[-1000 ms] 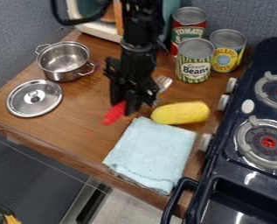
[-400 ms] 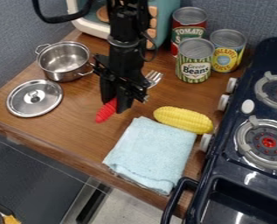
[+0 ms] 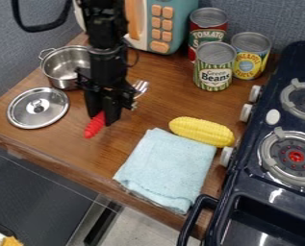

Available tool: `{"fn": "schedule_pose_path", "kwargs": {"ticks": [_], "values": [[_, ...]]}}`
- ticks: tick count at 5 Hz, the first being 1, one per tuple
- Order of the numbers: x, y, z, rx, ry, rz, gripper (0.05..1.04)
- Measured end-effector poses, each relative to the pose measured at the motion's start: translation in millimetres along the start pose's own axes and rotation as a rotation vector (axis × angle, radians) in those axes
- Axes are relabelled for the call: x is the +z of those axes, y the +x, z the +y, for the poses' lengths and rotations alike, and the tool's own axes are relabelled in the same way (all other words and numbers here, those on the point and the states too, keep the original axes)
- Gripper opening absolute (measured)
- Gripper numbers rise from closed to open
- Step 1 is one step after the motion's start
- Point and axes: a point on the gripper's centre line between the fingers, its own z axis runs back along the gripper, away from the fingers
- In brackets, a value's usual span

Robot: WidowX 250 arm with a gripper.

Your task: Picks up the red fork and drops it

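Camera view: From where I stand, a black gripper (image 3: 103, 118) hangs over a wooden surface (image 3: 58, 150), to the right of a round metal lid (image 3: 38, 108) and a small steel pot (image 3: 59, 72). Its fingers are narrowed on a red fork (image 3: 95, 126). The handle pokes out below them towards the front edge; the silver tines show behind, pointing away. I cannot tell whether the fork touches the wood. A folded pale blue towel (image 3: 166, 169) and a yellow corn cob (image 3: 201, 131) lie off to the right.

The step in hand looks to be placing the fork for the drop. I would keep the grip firm and the fork low and nearly level, over the wood between lid and towel. Then open both fingers evenly, so neither flicks the handle, and rise straight up. Let go too high, it could bounce or roll; too far left, it could clatter on the lid.
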Motion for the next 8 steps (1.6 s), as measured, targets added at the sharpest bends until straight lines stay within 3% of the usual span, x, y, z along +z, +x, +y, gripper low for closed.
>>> {"fn": "schedule_pose_path", "kwargs": {"ticks": [2, 3, 4, 5, 7, 8], "values": [[0, -3, 11, 0.025, 0.005, -0.003, 0.390], [-1, -3, 11, 0.029, 0.013, 0.005, 0.458], [2, 0, 10, 0.018, 0.039, 0.002, 0.772], [1, 1, 10, 0.005, 0.043, 0.001, 0.999], [13, 5, 5, 0.010, 0.011, -0.063, 1.000], [34, 1, 2, 0.002, 0.017, -0.140, 1.000]]}}
